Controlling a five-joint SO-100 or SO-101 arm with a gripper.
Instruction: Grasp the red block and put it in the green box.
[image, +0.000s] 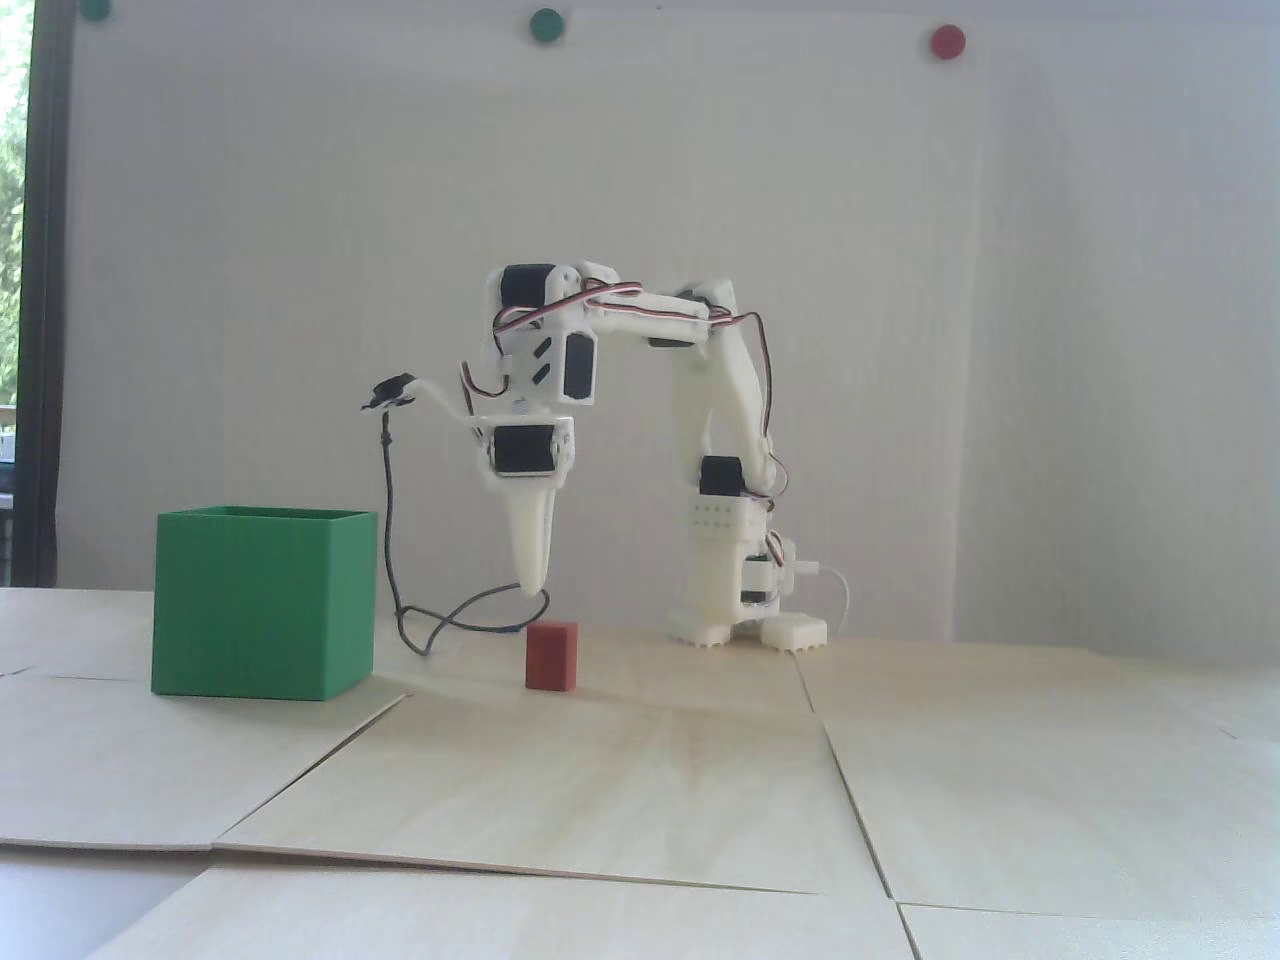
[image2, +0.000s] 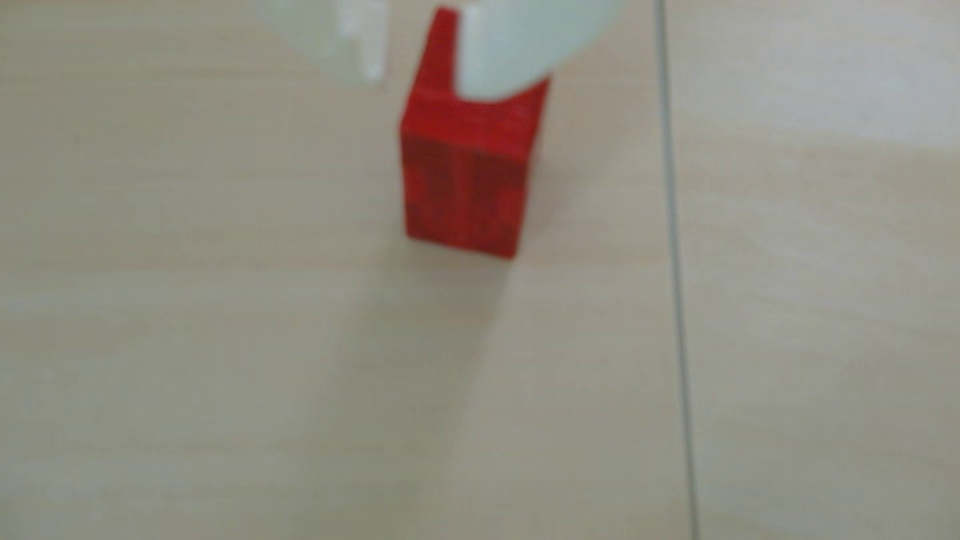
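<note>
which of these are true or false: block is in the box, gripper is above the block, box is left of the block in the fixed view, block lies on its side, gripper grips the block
1. False: the red block stands on the table, outside the green box.
2. True: the gripper hovers just above it.
3. True.
4. False: it stands upright.
5. False: the fingers are apart and nothing is held.

- The fixed view sits low at desk (image: 640, 800) height, facing the arm (image: 640, 420) and wall from well back.
- The wrist view looks down, close and blurred.
- Both show the red block (image: 552, 655) (image2: 467, 171).
</note>
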